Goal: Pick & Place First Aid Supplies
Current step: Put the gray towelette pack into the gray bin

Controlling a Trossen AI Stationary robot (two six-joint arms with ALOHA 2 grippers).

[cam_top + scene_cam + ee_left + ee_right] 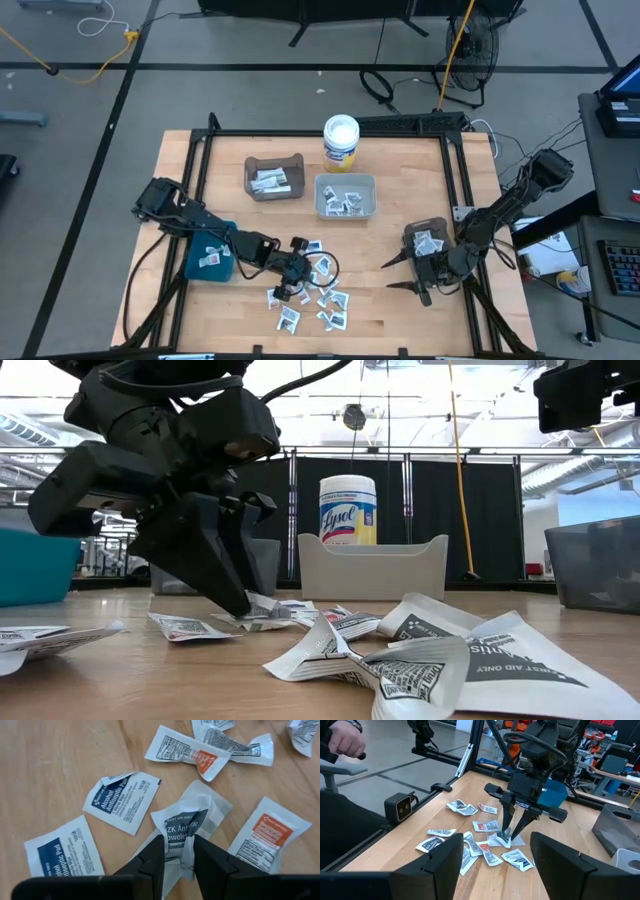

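Several first aid supplies (312, 292), small white packets with blue or orange print, lie scattered on the wooden table (400, 320) near its front edge. My left gripper (178, 841) slants down among them and is shut on a packet with dark blue print (181, 827). The same gripper shows over the pile in the high view (290, 278) and in the right wrist view (507, 834). My right gripper (388, 276) hangs level and open to the right of the pile, holding nothing. My left gripper pinches the blue-printed packet's near end (180, 851) between its two fingers (155, 857). The fingers come slanting down from the table's left. The packet is buckled upward between them, and its far part (200, 805) lies on the table over another white packet.
A teal bin (208, 260) sits by the left arm. A dark bin (425, 238) with several packets stands by the right arm. At the back are a brown bin (273, 177), a white bin (345, 196) and a round wipes tub (341, 140). A person's hand (344, 740) shows beyond the table.
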